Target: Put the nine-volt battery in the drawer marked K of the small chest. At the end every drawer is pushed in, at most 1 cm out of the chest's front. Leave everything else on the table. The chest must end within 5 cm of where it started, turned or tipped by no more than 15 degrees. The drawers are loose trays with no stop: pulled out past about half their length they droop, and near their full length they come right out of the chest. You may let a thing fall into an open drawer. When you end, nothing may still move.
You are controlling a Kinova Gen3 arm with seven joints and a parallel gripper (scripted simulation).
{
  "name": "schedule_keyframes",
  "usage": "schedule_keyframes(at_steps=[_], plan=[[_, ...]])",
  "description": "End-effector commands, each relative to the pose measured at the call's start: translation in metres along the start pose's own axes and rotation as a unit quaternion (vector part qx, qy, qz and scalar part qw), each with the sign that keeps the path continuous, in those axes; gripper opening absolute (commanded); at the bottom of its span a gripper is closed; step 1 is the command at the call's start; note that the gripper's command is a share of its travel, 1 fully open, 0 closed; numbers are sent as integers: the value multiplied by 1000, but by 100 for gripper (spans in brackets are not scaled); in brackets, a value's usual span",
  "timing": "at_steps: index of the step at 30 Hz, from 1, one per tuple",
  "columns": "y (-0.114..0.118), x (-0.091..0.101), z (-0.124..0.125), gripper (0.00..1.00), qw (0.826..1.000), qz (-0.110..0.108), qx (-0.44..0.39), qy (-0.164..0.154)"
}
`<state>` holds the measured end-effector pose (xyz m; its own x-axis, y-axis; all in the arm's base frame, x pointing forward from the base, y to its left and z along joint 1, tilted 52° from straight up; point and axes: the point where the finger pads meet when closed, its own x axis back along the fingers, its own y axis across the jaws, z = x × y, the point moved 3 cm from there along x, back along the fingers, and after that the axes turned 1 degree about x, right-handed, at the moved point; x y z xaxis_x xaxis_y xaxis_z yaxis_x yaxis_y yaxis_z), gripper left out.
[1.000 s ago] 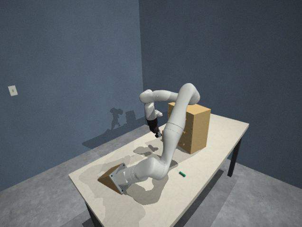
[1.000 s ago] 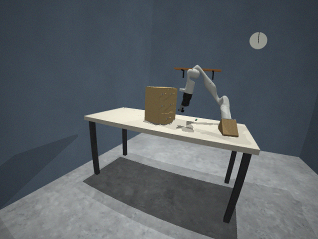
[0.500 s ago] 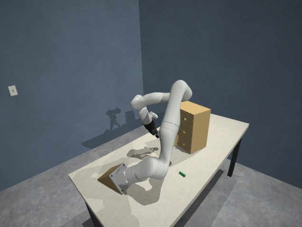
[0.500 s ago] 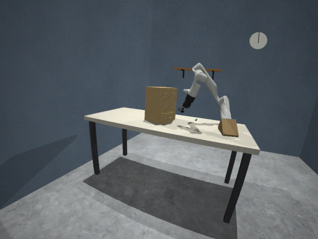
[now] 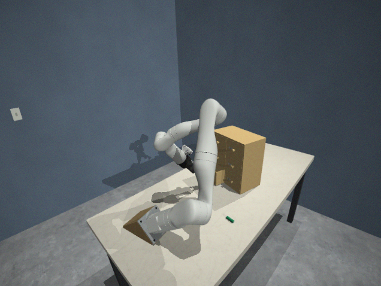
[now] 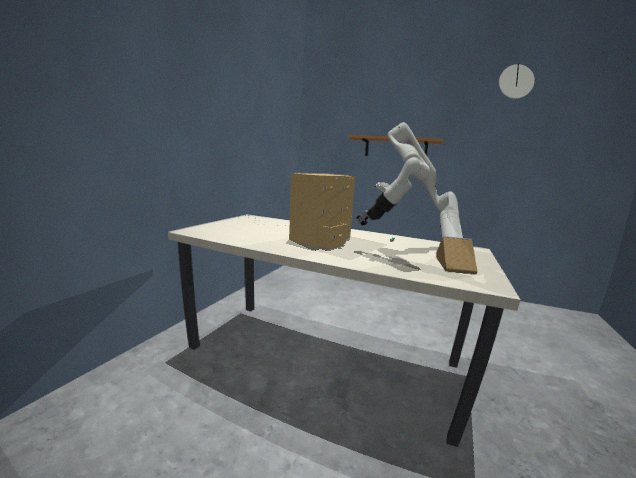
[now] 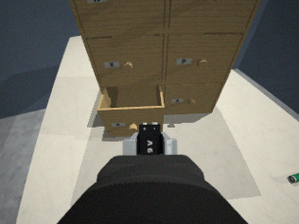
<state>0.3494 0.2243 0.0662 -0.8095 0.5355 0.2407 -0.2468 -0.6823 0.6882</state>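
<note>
My gripper [image 7: 149, 140] [image 6: 362, 219] is shut on the black nine-volt battery [image 7: 149, 146], whose "9 V" print shows in the wrist view. It hangs tilted above the table, a little in front of the small wooden chest [image 5: 243, 160] [image 6: 318, 210] [image 7: 208, 27]. The chest's bottom left drawer [image 7: 130, 109] [image 5: 219, 177] is pulled out and looks empty; the label on its front is too small to read. The other drawers in view are pushed in. In the top view the arm hides the fingertips.
A small green cylinder [image 5: 229, 219] [image 6: 391, 239] [image 7: 293, 178] lies on the table [image 5: 277, 172] [image 6: 231, 233] to my right. The arm's wedge-shaped wooden base [image 5: 135, 225] [image 6: 457, 255] sits at the table's other end.
</note>
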Motion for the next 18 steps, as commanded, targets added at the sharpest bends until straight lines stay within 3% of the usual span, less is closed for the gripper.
schedule_keyframes(at_steps=[1,15,18], plan=[[-3,3,-9,51,1000,1,16,12],[-3,2,-19,51,990,1,15,139],[-3,2,-19,51,989,1,15,147]])
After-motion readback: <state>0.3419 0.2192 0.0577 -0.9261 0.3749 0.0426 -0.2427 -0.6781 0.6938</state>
